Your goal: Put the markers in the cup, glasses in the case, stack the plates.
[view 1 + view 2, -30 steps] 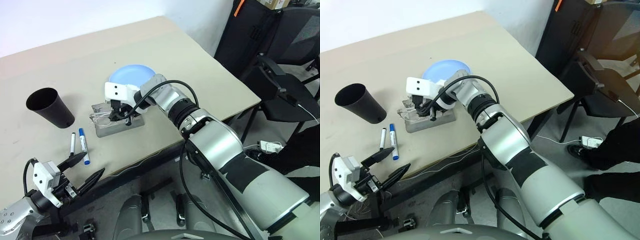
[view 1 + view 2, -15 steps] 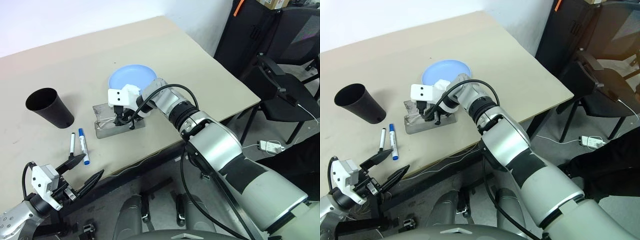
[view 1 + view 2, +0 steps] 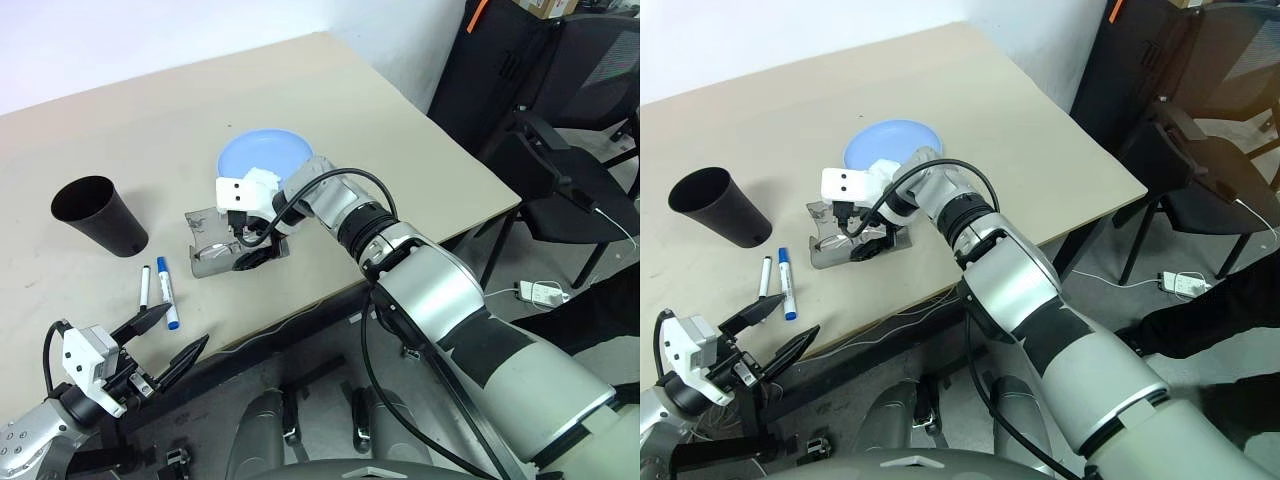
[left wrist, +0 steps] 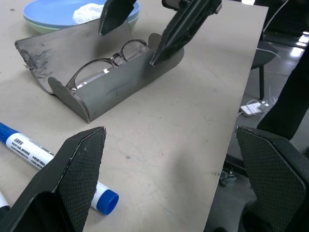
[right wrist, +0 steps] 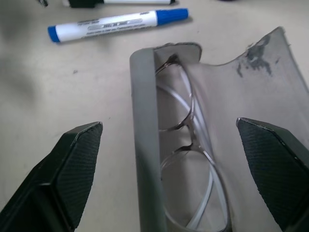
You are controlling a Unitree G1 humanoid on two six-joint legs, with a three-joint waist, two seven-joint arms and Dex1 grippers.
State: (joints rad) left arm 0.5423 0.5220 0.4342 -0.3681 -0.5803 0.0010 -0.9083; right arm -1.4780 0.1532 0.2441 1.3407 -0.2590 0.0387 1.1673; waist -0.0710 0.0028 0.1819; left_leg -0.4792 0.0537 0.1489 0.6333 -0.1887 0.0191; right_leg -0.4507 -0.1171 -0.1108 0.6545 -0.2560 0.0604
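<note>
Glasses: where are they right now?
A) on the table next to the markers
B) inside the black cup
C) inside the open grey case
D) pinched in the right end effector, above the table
C: the glasses lie inside the open case, while the right end effector hangs over them with its fingers spread and holding nothing.

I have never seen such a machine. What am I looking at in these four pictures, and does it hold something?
It is a humanoid robot with two arms, each ending in two black fingers. Two pictures come from cameras on its head, looking down at a table; the other two come from cameras on its wrists. On the table lie a black cup, two markers, stacked plates and an open grey case with glasses inside. The right gripper hovers open over the case; the left gripper waits open near the table's edge. Neither holds anything.
</note>
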